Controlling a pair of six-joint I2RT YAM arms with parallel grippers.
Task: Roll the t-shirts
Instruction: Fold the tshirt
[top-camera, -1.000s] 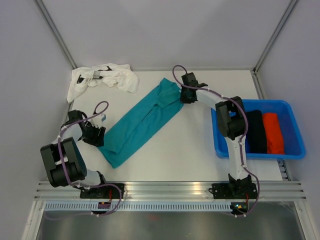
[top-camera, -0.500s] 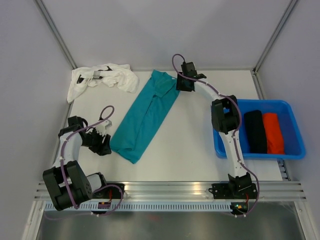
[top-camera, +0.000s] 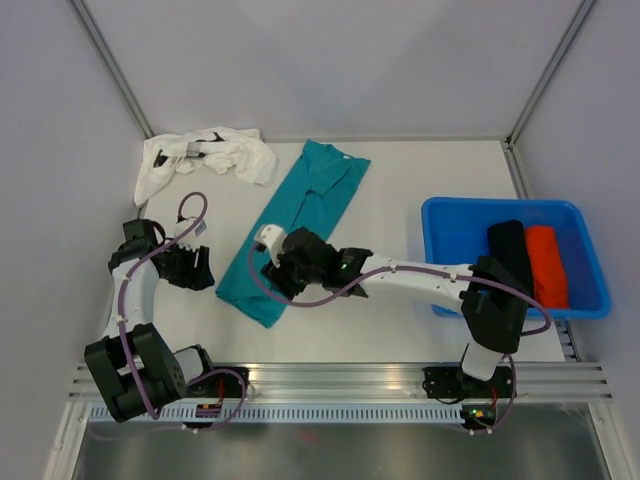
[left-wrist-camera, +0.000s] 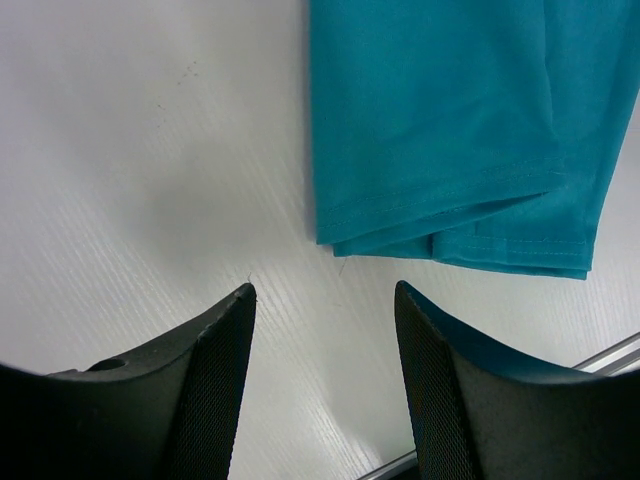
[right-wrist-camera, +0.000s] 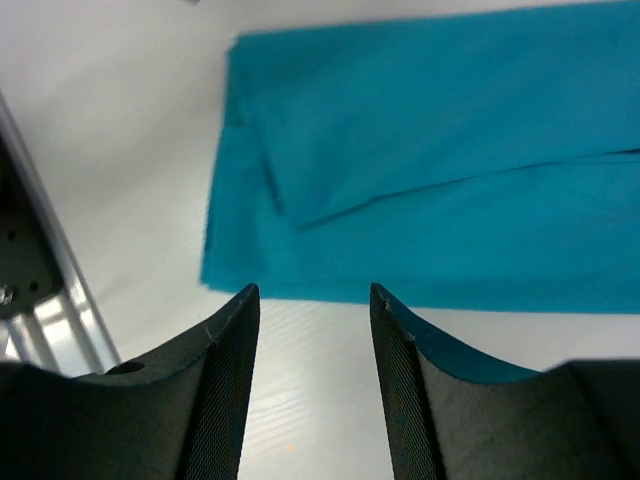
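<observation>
A teal t-shirt (top-camera: 300, 225), folded into a long narrow strip, is lying flat on the white table (top-camera: 400, 200), left of centre. Its long axis is running diagonally: the wider collar end is pointing toward the table's far edge, and the hemmed end is pointing toward the near left, close to the arm bases. In the left wrist view the stitched hem of the teal t-shirt (left-wrist-camera: 450, 120) is showing in stacked layers. The left gripper (top-camera: 195, 268) is hovering just beside the strip's near end, on its left and apart from the cloth, with its fingers spread and nothing between them. The right gripper (top-camera: 280, 265) is reaching across over the near part of the strip, fingers also spread and holding nothing. A white t-shirt (top-camera: 205, 155) is lying crumpled at the far left corner. On the right, a blue bin (top-camera: 440, 260) is holding a black roll (top-camera: 510, 260) and an orange roll (top-camera: 545, 265) side by side.
</observation>
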